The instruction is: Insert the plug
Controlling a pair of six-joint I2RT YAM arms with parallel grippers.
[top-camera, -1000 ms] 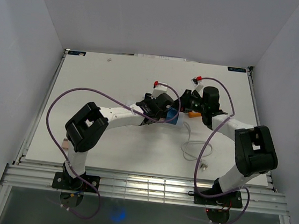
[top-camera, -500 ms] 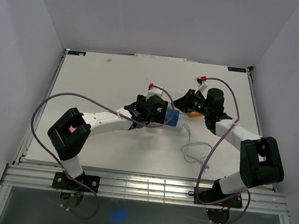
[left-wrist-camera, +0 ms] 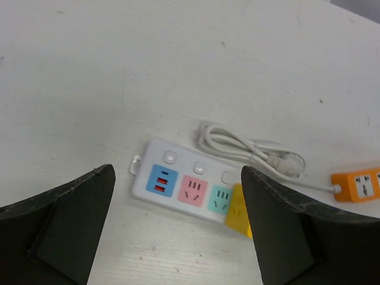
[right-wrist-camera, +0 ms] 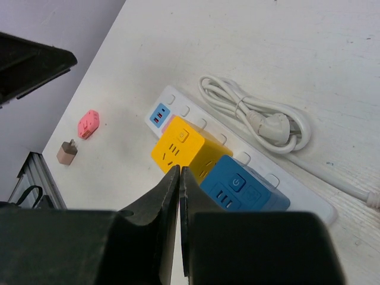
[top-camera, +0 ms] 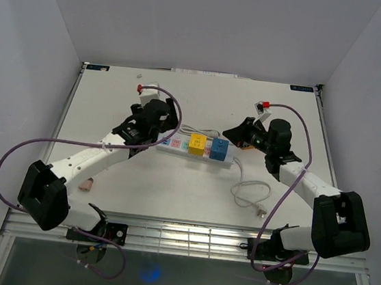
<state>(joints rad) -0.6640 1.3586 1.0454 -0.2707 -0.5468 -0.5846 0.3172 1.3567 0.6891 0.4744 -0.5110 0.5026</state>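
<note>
A white power strip lies mid-table with a yellow cube plug and a blue cube plug seated in it side by side. My left gripper is open and empty, just left of the strip; in the left wrist view its gap frames the strip's free blue, pink and teal sockets, with the yellow cube at the right finger. My right gripper is shut and empty above the cubes; in its wrist view the closed tips overlap the yellow cube beside the blue cube.
A coiled white cord lies behind the strip. An orange socket block sits by the right arm. A loose white cable with a plug lies front right. Small pink and tan adapters lie front left.
My left gripper has let go of the yellow cube and drawn back to the left, leaving it seated in the strip. My right gripper has shifted slightly right.
</note>
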